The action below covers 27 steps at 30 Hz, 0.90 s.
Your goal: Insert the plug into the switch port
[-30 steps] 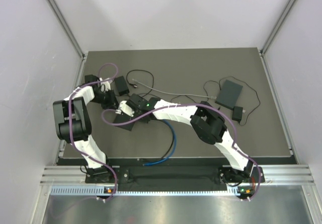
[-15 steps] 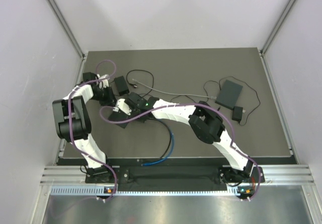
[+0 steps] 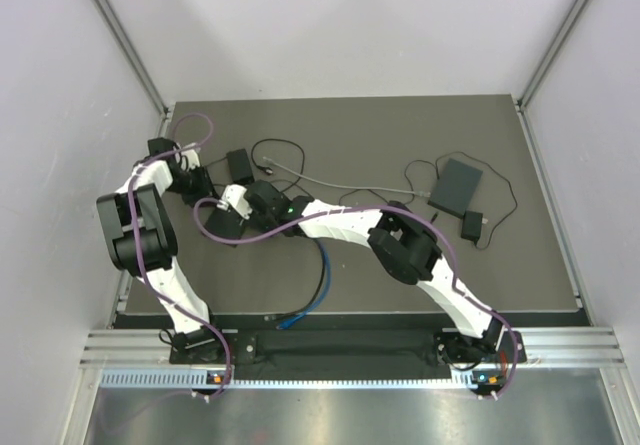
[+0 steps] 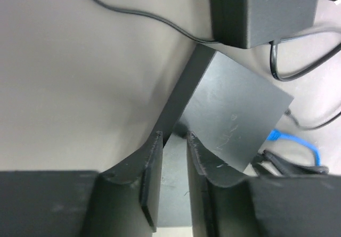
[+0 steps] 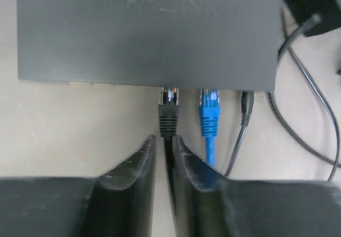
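Right jaws open around cable (image 5: 169,147) behind plug (image 5: 168,114), at switch (image 5: 149,29)

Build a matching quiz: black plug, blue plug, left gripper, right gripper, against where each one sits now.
Things:
1. black plug
2. blue plug
3. left gripper
4. right gripper

Places:
A. closed on the switch edge
B. between the black plug and the round power jack
C. open around the black cable
D. leftmost connector at the switch ports, right wrist view

Pairs: 1-D, 2-B, 3-A, 4-C
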Available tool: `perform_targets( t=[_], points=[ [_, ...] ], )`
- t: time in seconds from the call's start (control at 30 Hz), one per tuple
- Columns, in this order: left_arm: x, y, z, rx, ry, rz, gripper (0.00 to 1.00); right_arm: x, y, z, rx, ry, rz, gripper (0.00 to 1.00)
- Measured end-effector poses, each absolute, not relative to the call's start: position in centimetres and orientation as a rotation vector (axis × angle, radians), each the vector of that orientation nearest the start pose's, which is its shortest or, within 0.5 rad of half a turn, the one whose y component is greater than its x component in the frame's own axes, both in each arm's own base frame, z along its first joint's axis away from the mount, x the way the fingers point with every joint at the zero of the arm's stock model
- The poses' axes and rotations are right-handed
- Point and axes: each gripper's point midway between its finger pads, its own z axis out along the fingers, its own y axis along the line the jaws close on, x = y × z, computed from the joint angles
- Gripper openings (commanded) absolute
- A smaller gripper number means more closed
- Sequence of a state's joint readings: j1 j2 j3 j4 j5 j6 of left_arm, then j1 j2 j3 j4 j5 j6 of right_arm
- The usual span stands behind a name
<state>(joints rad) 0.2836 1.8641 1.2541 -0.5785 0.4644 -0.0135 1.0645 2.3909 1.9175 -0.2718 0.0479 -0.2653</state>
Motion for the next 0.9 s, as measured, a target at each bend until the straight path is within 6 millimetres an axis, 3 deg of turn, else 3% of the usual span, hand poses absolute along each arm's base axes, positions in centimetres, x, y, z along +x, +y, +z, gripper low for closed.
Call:
perform_targets(
  t=[0.13,0.27,0.4,0.43,0.5,0.53,0.6,0.7,0.8,0.9],
  points=[
    [38.1,3.1,4.8,-0.308,2.689,-0.576,0.36,31.7,52.5,4.7,-1.383,1.820,0.366,0.46],
    [38.3,3.2,6.3,-0.321,2.699,-0.596,0.39,31.6,49.9,7.7,-1.354,1.809,0.360,0.60],
    [40.0,3.7,8.8,-0.299,2.649,-0.587,0.47,32.6,47.3,12.8,-1.278,1.785,0.366,0.75],
    [40.6,3.7,9.5,-0.283,2.628,-0.585,0.49,32.9,46.1,14.4,-1.254,1.781,0.379,0.79],
    [41.5,3.6,11.1,-0.240,2.587,-0.587,0.52,32.9,43.6,17.7,-1.215,1.781,0.424,1.00],
    [41.9,3.5,11.8,-0.212,2.567,-0.582,0.52,33.8,42.3,18.5,-1.190,1.787,0.428,1.00],
    [42.4,2.8,13.4,-0.141,2.519,-0.576,0.60,35.1,38.3,20.9,-1.124,1.807,0.461,1.00],
    [42.8,-0.1,16.4,0.006,2.416,-0.576,0.64,38.1,29.2,23.9,-0.957,1.859,0.434,1.00],
    [42.2,-5.4,19.5,0.243,2.277,-0.591,0.66,39.6,19.3,24.7,-0.777,1.949,0.370,1.00],
    [40.6,-12.4,21.5,0.535,2.147,-0.630,0.65,40.1,10.8,24.1,-0.601,2.056,0.318,1.00]
  ],
)
